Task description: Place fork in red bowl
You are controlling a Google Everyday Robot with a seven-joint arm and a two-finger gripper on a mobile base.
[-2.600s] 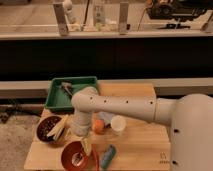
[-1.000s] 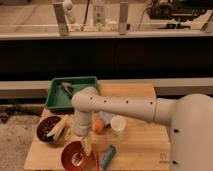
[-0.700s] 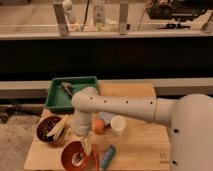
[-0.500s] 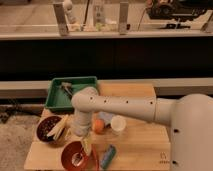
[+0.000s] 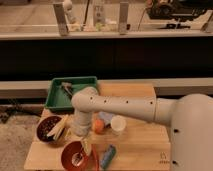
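The red bowl sits at the front left of the wooden table, glossy with a shiny inside. A thin pale piece, which looks like the fork, rests inside it. My white arm reaches in from the right and bends down. Its gripper hangs just over the bowl's right rim, with a yellowish tip pointing into the bowl.
A dark maroon bowl with my gripper's other finger over it stands left of the arm. A green tray holding a dark utensil is behind. An orange ball, a white cup and a blue object lie close to the gripper's right.
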